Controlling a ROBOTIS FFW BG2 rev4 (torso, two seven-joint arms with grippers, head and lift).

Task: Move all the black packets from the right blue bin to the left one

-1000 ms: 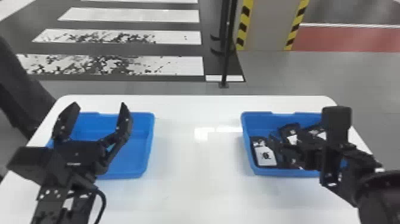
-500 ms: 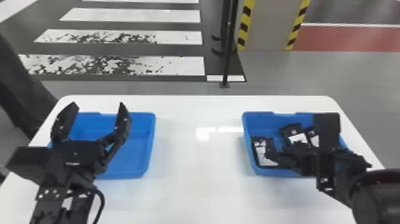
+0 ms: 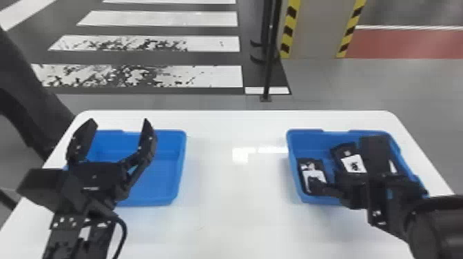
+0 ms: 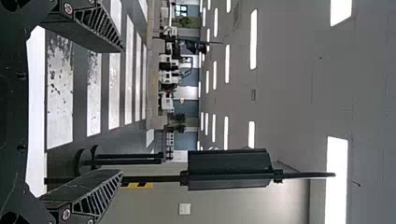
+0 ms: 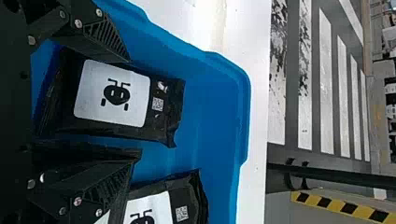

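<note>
Packets (image 3: pixel 353 163) look light, soft, slick — best pinched across the middle. Left of the head view, the left gripper (image 3: pixel 119 120) is wide open, empty; right, the right gripper (image 5: pixel 134 107) straddles one packet (image 5: pixel 112 112) in the right bin (image 3: pixel 306 144) — fingers parted, ungripped.

The right arm (image 3: pixel 437 227) was black, with a thick, rounded section. The left arm (image 3: pixel 69 241) was black too and bore a thin, curving dark cable (image 3: pixel 124 234). The black fingers (image 5: pixel 100 42) had tapered, ribbed sides and round, silvery screws (image 5: pixel 78 22).
</note>
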